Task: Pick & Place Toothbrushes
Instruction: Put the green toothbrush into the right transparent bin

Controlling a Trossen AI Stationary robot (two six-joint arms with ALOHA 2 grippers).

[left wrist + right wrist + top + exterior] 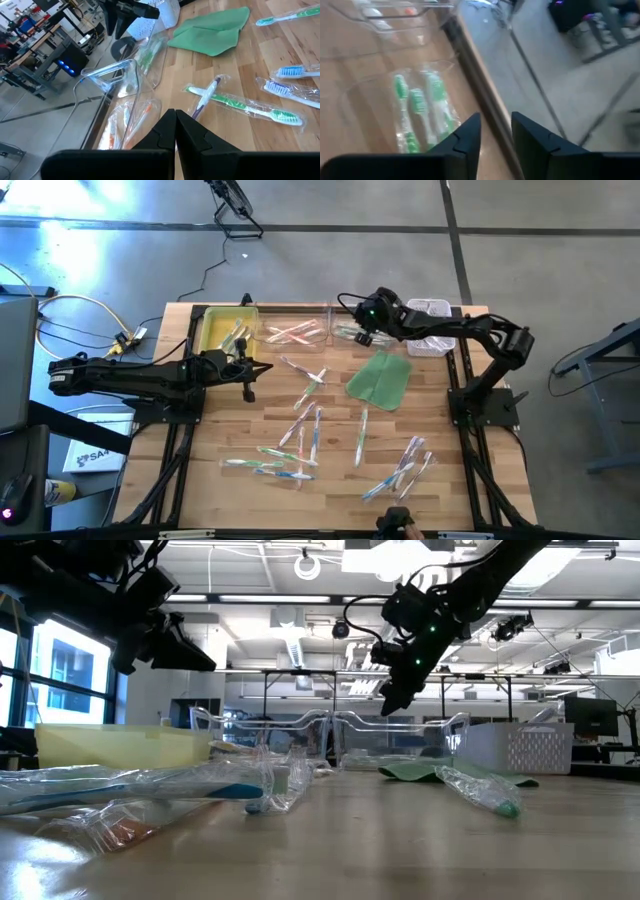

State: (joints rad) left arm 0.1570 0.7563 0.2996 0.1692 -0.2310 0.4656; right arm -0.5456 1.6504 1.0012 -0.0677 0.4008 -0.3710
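Green-handled toothbrushes (pixel 417 112) lie bagged below the parted right end effector (pixel 496 131).

Glossy clear-plastic wrappers on the toothbrushes (pixel 300 425), smooth pale wooden table (pixel 470 480), matt green cloth (pixel 380 379).

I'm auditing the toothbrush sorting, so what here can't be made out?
- Yellow bin, high view: its contents are too small to count.
- Clear bin, right wrist view: motion blur smears the green toothbrushes.
- Low view: the wrapper close to the lens hides the table behind it.
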